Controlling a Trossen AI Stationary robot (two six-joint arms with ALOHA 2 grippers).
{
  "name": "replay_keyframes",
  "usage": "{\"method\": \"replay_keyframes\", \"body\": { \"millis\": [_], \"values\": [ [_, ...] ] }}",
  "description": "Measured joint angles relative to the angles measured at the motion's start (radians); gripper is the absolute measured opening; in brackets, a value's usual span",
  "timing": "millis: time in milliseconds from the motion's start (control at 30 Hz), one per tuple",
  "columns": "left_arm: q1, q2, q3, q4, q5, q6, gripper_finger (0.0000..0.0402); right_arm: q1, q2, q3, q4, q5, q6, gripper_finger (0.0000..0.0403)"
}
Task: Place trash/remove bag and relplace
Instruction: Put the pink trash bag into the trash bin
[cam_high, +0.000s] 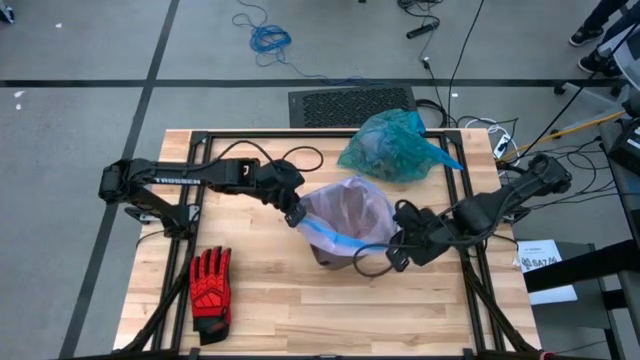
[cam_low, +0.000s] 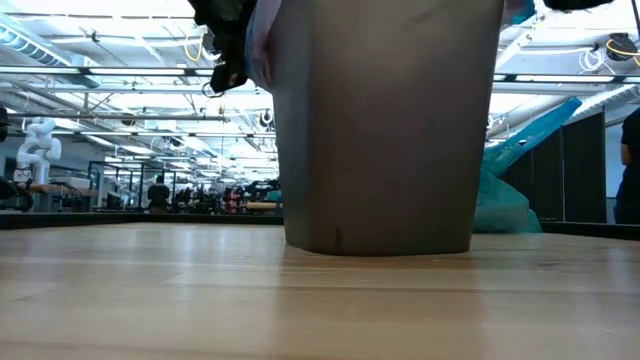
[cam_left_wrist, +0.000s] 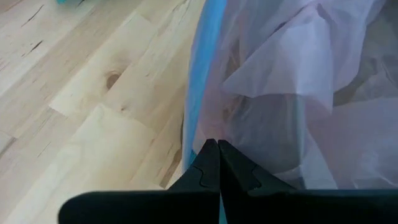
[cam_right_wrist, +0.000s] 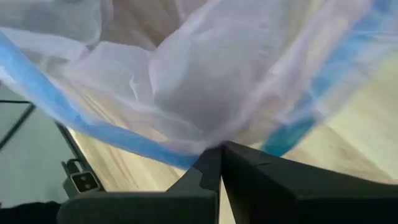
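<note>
Left gripper (cam_high: 294, 215) | clamped on lilac bag (cam_high: 350, 205) rim | right gripper (cam_high: 398, 252) | clamped on opposite rim | teal bag (cam_high: 388, 146) behind.

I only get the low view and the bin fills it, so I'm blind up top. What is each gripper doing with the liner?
Observer: The left gripper is shut on the lilac bag at its blue rim, on the bin's left side.
Operator: And the right one?
Observer: The right gripper is shut on the same rim, opposite side.
Operator: Where's the old bag?
Observer: The teal bag lies bunched on the table, behind the bin.
</note>
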Motion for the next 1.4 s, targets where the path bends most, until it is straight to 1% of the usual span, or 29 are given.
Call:
{"method": "replay_keyframes", "body": {
  "millis": [67, 133, 300, 467, 567, 667, 733, 900, 1033, 1133, 1267, 1400],
  "values": [
    [-0.006, 0.0, 0.0, 0.0, -0.002, 0.0, 0.0, 0.004, -0.001, 0.044, -0.073, 0.002, -0.006, 0.0003],
    [-0.01, 0.0, 0.0, 0.0, -0.01, 0.0, 0.0, 0.006, -0.001, 0.061, -0.105, 0.001, -0.008, 0.0003],
    [-0.028, 0.0, 0.0, -0.018, -0.037, 0.009, 0.0, 0.028, 0.013, 0.024, -0.117, -0.003, 0.001, 0.0003],
    [-0.039, 0.0, 0.0, -0.018, -0.063, 0.018, 0.0, 0.063, 0.018, -0.069, -0.014, -0.004, 0.015, 0.0001],
    [-0.039, 0.0, 0.0, -0.017, -0.074, 0.039, 0.0, 0.097, 0.018, -0.121, 0.051, -0.007, 0.055, 0.0001],
    [-0.037, 0.0, 0.0, -0.018, -0.075, 0.053, 0.0, 0.141, 0.018, -0.134, 0.1, -0.01, 0.122, 0.0001],
    [-0.038, -0.009, 0.0, -0.017, -0.076, 0.062, 0.0, 0.176, 0.018, -0.118, 0.124, -0.008, 0.145, 0.0001],
    [-0.038, -0.029, 0.001, -0.014, -0.078, 0.063, 0.0, 0.273, 0.018, -0.057, 0.096, 0.061, 0.143, 0.0],
    [-0.038, -0.055, 0.001, -0.013, -0.085, 0.063, 0.0, 0.312, 0.018, -0.019, 0.068, 0.109, 0.156, 0.0],
    [-0.037, -0.068, 0.001, -0.018, -0.091, 0.063, 0.0, 0.321, 0.018, 0.007, 0.067, 0.144, 0.147, 0.0],
    [-0.038, -0.073, 0.001, -0.022, -0.092, 0.063, 0.0, 0.318, 0.017, 0.031, 0.076, 0.189, 0.086, 0.0],
    [-0.038, -0.072, 0.001, -0.026, -0.092, 0.062, 0.0, 0.275, 0.017, 0.037, 0.188, 0.237, -0.014, 0.0]
  ]
}}
